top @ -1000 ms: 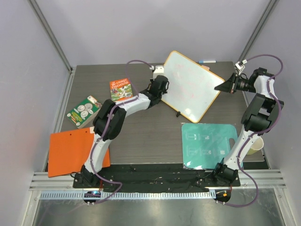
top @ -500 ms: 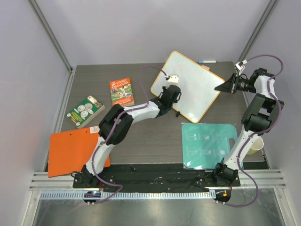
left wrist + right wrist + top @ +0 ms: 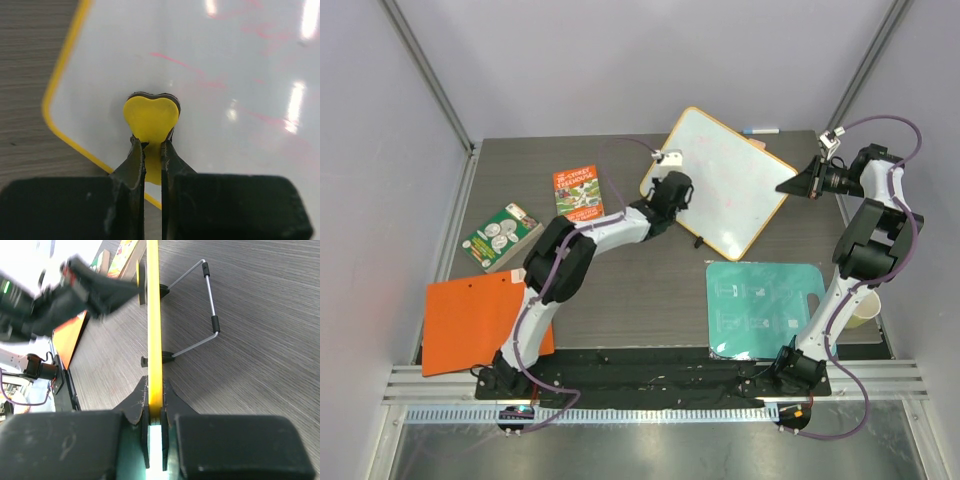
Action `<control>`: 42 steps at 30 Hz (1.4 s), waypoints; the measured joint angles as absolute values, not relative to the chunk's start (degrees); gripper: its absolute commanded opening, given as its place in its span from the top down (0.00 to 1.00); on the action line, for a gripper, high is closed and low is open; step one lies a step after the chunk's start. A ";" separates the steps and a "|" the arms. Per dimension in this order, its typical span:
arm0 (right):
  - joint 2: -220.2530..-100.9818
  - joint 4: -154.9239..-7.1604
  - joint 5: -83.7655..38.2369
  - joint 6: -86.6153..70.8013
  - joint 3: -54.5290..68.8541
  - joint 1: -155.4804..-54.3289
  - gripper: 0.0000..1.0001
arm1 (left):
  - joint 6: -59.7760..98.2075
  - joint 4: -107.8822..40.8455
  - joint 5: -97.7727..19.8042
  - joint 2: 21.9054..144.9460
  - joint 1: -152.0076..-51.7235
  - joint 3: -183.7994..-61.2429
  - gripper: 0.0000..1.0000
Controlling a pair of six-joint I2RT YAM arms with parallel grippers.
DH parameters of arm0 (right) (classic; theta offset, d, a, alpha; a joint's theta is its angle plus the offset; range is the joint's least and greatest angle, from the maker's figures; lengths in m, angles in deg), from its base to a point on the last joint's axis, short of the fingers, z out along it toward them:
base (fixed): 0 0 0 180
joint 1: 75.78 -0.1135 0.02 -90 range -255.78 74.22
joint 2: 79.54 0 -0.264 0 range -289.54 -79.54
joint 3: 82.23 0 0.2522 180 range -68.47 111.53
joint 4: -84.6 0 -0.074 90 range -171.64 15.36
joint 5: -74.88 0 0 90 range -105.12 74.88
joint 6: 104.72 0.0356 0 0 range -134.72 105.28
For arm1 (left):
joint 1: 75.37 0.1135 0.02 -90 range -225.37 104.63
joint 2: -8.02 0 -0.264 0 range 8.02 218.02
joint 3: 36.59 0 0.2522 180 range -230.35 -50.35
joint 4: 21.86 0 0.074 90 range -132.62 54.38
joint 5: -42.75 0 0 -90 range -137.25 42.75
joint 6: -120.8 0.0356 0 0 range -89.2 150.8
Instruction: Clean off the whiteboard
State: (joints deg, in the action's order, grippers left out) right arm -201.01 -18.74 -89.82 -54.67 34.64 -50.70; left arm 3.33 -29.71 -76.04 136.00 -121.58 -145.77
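Nearest my arm bases, an orange folder (image 3: 480, 325) lies at the left front of the counter (image 3: 630, 290). A teal mat (image 3: 765, 305) lies at the right front, with a paper cup (image 3: 865, 310) just beside it. Further back on the left lie a green book (image 3: 500, 236) and a red book (image 3: 578, 191). Beyond the mat, right of centre toward the far edge, the whiteboard (image 3: 725, 185) stands tilted on its wire stand (image 3: 212, 305). My left jaws are clenched on a yellow heart-shaped eraser (image 3: 151, 117). Its dark underside sits against the board near one rounded corner, close to faint pink marks (image 3: 177, 62). My right jaws pinch the board by its yellow edge on the right side. A small pen (image 3: 760, 131) lies behind the board.
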 measured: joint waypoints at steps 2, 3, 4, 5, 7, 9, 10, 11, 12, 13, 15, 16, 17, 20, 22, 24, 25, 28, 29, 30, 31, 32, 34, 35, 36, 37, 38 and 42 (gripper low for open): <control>-201.01 -18.61 -89.80 -54.71 34.64 -50.72 0.99 | 2.72 -29.95 -76.24 135.87 -118.06 -145.66 1.00; -201.01 -18.59 -89.80 -54.73 34.64 -50.72 0.99 | 2.68 -30.04 -76.37 135.87 -116.62 -145.59 1.00; -201.01 -18.59 -89.80 -54.75 34.64 -50.72 0.99 | 2.68 -30.21 -76.35 135.87 -115.40 -145.55 1.00; -201.01 -18.57 -89.80 -54.80 34.64 -50.72 0.99 | 2.68 -30.39 -76.24 135.87 -114.44 -145.55 1.00; -201.01 -18.53 -89.80 -54.93 34.64 -50.72 0.99 | 2.68 -30.61 -75.82 135.89 -113.41 -145.57 1.00; -201.01 -18.42 -89.80 -55.01 34.64 -50.72 0.99 | 3.42 -30.93 -75.85 136.05 -114.37 -145.99 1.00; -201.01 -18.33 -89.80 -55.04 34.64 -50.72 0.99 | 4.49 -31.35 -76.04 136.42 -115.79 -146.86 1.00; -201.01 -18.24 -89.80 -55.04 34.64 -50.72 0.99 | 5.06 -31.41 -76.11 136.77 -116.88 -147.52 1.00; -201.01 -18.15 -89.78 -55.04 34.64 -50.72 0.99 | 6.28 -31.63 -76.37 137.29 -118.63 -148.68 1.00; -201.01 -18.11 -89.75 -55.04 34.64 -50.72 0.99 | 7.62 -31.85 -76.41 137.82 -120.75 -150.14 1.00; -201.01 -18.09 -89.67 -55.04 34.64 -50.70 0.99 | 9.41 -31.85 -76.00 138.65 -124.56 -152.50 1.00; -201.01 -18.11 -89.60 -55.08 34.64 -50.70 0.99 | 10.30 -31.90 -75.08 139.08 -126.83 -153.83 1.00; -201.01 -18.20 -89.56 -55.15 34.64 -50.70 0.99 | 10.74 -31.90 -74.36 139.48 -128.36 -154.82 1.00; -201.01 -18.26 -89.60 -55.76 34.64 -50.70 0.99 | 12.29 -32.68 -71.87 142.04 -133.19 -159.10 1.00; -200.98 -18.29 -89.51 -55.82 34.64 -50.68 0.99 | 13.30 -33.56 -71.76 144.11 -135.24 -162.27 1.00; -200.98 -18.44 -89.40 -55.95 34.64 -50.63 0.99 | 13.69 -35.20 -72.50 145.62 -135.83 -165.18 1.00; -200.98 -18.83 -89.36 -55.93 34.64 -50.63 0.99 | 13.71 -36.53 -72.89 146.32 -135.83 -167.01 1.00; -200.98 -18.85 -89.38 -55.91 34.64 -50.61 0.99 | 13.67 -39.50 -74.14 148.55 -135.59 -172.76 1.00; -200.96 -18.81 -89.38 -55.91 34.64 -50.63 0.99 | 13.63 -39.85 -74.42 149.23 -135.31 -174.47 1.00; -200.98 -18.81 -89.36 -55.89 34.64 -50.63 0.99 | 13.43 -40.05 -74.53 149.58 -135.02 -175.38 1.00; -200.96 -18.79 -89.34 -55.80 34.64 -50.63 0.99 | 13.19 -40.20 -74.53 149.69 -134.57 -175.95 1.00; -200.96 -18.74 -89.32 -55.76 34.64 -50.63 0.99 | 13.08 -40.20 -74.56 149.69 -134.13 -176.02 1.00; -200.96 -18.77 -89.14 -55.50 34.64 -50.63 0.99 | 12.69 -39.70 -74.45 149.36 -132.84 -175.60 1.00; -200.96 -18.68 -88.99 -55.36 34.64 -50.63 0.99 | 12.32 -39.20 -74.38 148.77 -132.01 -174.58 1.00; -200.96 -18.61 -88.97 -55.15 34.64 -50.63 0.99 | 12.03 -38.76 -74.42 148.00 -131.07 -173.26 1.00; -200.96 -18.59 -88.90 -55.06 34.64 -50.63 0.99 | 11.79 -38.02 -74.47 147.11 -129.93 -171.54 1.00; -200.96 -18.57 -88.90 -55.01 34.64 -50.63 0.99 | 11.66 -37.45 -74.67 146.06 -128.58 -169.48 1.00; -200.96 -18.11 -88.97 -54.91 34.64 -50.65 0.99 | 11.29 -36.22 -76.11 143.30 -123.18 -163.58 1.00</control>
State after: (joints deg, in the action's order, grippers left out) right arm -200.96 -18.11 -88.97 -54.91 34.64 -50.65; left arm 11.29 -36.22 -76.11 143.30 -123.18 -163.58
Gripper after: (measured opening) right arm 0.102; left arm 0.058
